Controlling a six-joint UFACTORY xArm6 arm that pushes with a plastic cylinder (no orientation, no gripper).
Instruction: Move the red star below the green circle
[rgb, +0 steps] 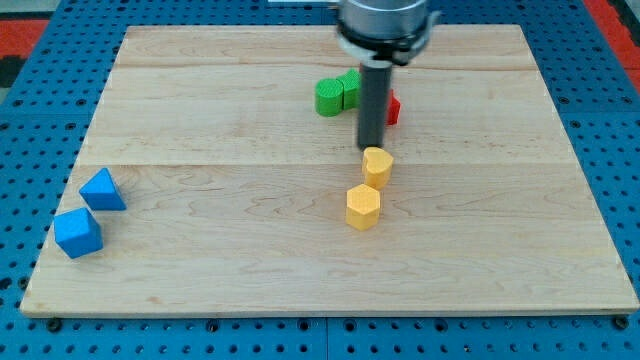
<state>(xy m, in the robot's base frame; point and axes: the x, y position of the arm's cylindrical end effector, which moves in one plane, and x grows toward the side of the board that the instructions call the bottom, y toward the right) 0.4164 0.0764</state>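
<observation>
The red star (393, 108) lies near the view's top middle, mostly hidden behind my rod; only its right edge shows. The green circle (329, 98) sits just left of the rod, with a second green block (349, 86) touching it on its upper right, partly hidden. My tip (371, 148) rests on the board just below the red star and right of the green circle, directly above a yellow heart-like block (377, 166).
A yellow hexagon (363, 207) lies just below the yellow heart-like block. A blue triangle (103, 190) and a blue cube-like block (78, 232) lie at the view's left. The wooden board (200, 270) sits on a blue pegboard.
</observation>
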